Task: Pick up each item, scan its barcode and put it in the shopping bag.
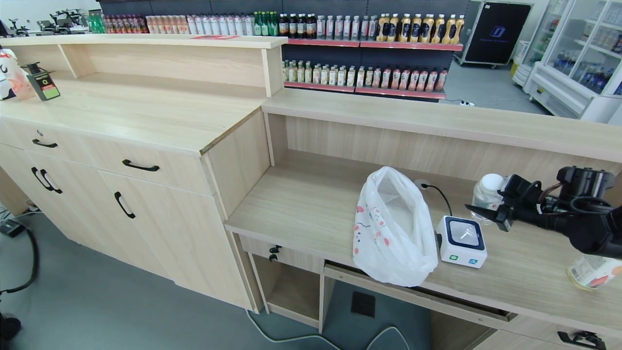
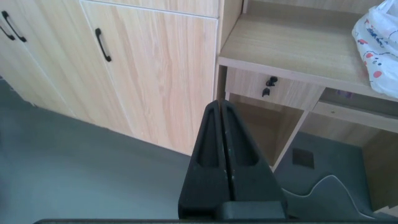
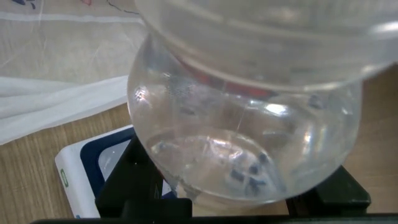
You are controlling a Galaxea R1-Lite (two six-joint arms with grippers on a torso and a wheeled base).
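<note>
My right gripper [image 1: 492,210] pinches 1 clear bottle [image 1: 486,193] near the scanner [image 1: 461,240], which sits beside the shopping bag [image 1: 393,228]. Left gripper [image 2: 227,149]: jaws pressed together, low by the cabinet [image 2: 155,62].

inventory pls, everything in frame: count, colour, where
shopping bag: one, white with red prints, on the lower counter.
scanner: one, white with a dark blue top, on the counter just right of the bag.
cable: one, black, from the scanner toward the counter's back.
clear bottle: one, white cap, held behind the scanner.
second bottle: one, white and orange label, far right on the counter.
counter: one, light wood.
cabinets: light wood, black handles, left of the counter.
shelf drinks: many, mixed colours, behind.
left gripper: black, jaws shut, low by the cabinets.
right gripper: black, jaws on the clear bottle.
</note>
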